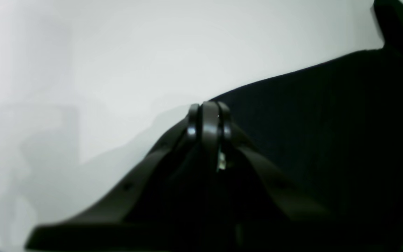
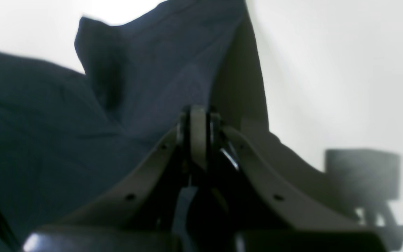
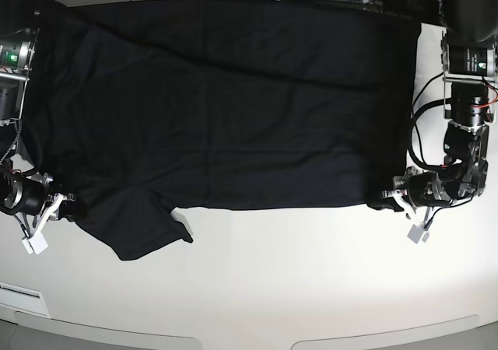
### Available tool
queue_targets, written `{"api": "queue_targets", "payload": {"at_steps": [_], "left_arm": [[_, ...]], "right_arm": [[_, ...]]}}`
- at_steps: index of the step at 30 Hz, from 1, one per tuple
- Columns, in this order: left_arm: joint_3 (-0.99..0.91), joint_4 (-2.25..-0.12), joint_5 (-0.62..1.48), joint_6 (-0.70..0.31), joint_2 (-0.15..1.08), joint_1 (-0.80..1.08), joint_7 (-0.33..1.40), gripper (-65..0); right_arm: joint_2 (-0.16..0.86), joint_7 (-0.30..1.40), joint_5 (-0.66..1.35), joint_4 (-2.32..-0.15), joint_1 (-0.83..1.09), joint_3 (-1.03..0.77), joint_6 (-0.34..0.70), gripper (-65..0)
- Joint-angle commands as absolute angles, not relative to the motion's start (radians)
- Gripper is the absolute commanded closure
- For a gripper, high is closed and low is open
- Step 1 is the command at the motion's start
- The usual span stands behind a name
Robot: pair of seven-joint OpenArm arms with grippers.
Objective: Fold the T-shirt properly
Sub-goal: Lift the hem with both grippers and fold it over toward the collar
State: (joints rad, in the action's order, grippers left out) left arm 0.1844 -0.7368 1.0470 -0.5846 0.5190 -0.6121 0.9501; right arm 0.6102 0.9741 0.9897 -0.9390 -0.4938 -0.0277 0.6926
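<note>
On the white table (image 3: 311,288), the T-shirt (image 3: 233,93) lies spread.

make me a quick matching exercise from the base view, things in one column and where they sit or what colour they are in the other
Column one:
1. T-shirt
2. left gripper
3. right gripper
4. table

Column two:
a. white, bare along the near side
b. shut on the shirt's corner at the view's right
c. black, spread wide across the table
d. shut on the shirt's edge at the view's left, by the sleeve

Pairs: 1-c, 2-b, 3-d, 4-a
</note>
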Motion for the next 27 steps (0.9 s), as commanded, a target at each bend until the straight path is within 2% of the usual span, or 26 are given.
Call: {"api": "queue_targets", "payload": {"at_steps": [1, 14, 22, 27], "left_arm": [[0.181, -0.749, 1.055, -0.585, 0.538, -0.656, 0.971, 0.0], [0.181, -0.941, 1.095, -0.631, 0.552, -0.657, 1.177, 0.0], [0.181, -1.014, 1.149, -0.636, 0.613, -0.654, 1.204, 0.0], [0.183, -1.024, 1.238, -0.651, 0.641, -0.599, 1.242, 0.0]], "right_arm": [[0.648, 0.955, 1.005, -0.970, -0.523, -0.031, 0.698, 0.0], [0.798, 0.962, 1.024, -1.316, -0.275, -0.025, 0.698, 0.0], [0.894, 0.965, 1.056, -1.333, -0.225, -0.025, 0.698, 0.0], [0.900, 1.027, 1.123, -1.333, -0.224, -0.025, 0.698, 0.0]]}}
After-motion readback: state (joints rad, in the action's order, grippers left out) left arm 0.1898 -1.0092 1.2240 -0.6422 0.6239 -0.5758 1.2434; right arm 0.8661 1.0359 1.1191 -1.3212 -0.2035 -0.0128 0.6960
